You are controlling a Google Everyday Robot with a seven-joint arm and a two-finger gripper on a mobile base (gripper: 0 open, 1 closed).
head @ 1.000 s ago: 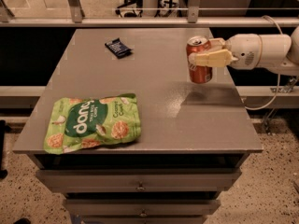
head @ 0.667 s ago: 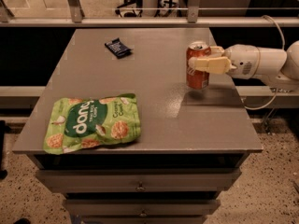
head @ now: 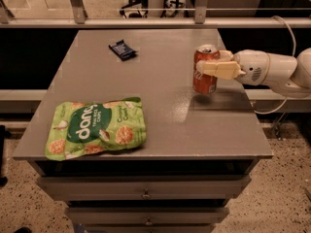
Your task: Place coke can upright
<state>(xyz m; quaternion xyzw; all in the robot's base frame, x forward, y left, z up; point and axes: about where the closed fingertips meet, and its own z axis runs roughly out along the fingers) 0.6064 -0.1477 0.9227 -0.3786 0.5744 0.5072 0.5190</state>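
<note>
The coke can [head: 204,76], red-orange with a silver top, is upright at the right side of the grey table [head: 160,115]. My gripper [head: 214,65] reaches in from the right, and its cream fingers [head: 221,70] are closed around the can's upper half. The can's base is at the tabletop or just above it, with a small shadow under it. I cannot tell whether it touches.
A green snack bag [head: 97,128] lies flat at the front left of the table. A small dark packet [head: 122,50] lies at the back centre. The table's right edge is close to the can. Drawers sit below the front edge, and a railing runs behind.
The gripper has lowered the can a little toward the tabletop and shifted it slightly left. The can stays upright in the grip. The bag and the packet have not moved.
</note>
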